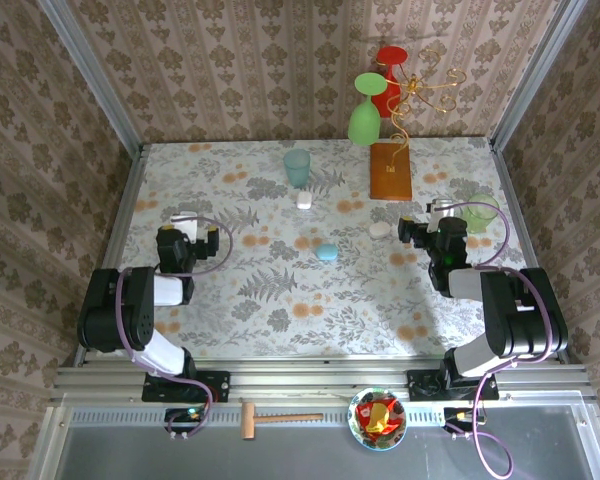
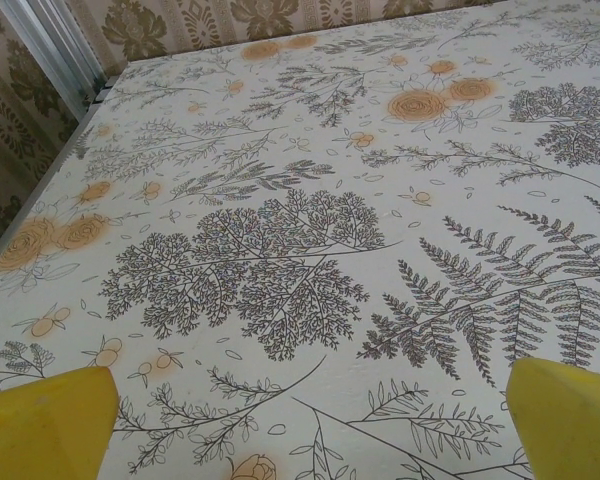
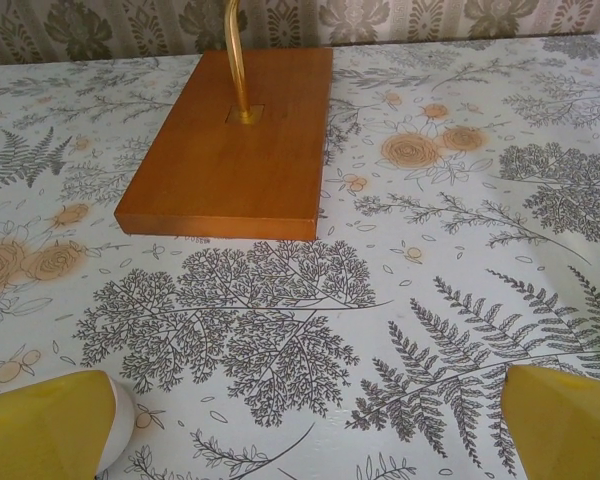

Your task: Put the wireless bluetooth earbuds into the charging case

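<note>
Yellow fingers stand wide apart on the left gripper (image 1: 186, 218) and the right gripper (image 1: 441, 208), both arms folded low and reaching forward over the floral worktop (image 1: 260, 300), the white and light-blue earbuds (image 1: 326, 252) lying between them.

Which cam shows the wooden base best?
Right wrist: the wooden base sits close, its top face, front edge and gold stem clear. Top external shows it small, from above, near the far edge.

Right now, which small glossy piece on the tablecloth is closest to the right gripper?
The white round piece, just beside the right gripper. The light blue oval piece and the other white piece lie farther off to the left.
</note>
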`<state>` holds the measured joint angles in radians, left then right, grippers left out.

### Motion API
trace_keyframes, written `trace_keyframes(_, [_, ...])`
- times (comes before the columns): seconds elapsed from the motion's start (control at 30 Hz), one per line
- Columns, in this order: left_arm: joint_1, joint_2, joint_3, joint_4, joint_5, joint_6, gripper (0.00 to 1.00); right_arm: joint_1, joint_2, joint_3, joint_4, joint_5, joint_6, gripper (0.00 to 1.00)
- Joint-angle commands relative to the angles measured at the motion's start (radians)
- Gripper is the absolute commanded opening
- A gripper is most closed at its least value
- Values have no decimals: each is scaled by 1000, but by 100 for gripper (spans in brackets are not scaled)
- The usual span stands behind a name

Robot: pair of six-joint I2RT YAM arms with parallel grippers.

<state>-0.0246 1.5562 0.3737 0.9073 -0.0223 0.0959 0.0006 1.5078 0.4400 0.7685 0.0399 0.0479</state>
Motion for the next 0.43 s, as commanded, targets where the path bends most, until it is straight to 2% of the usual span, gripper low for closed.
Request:
trace_keyframes(0.0, [5, -1, 21, 1, 4, -28, 100, -1, 15, -13, 46, -11, -4, 100])
trace_keyframes(0.4, [5, -2, 21, 1, 8, -28, 100, 2, 17, -18, 52, -12, -11, 100])
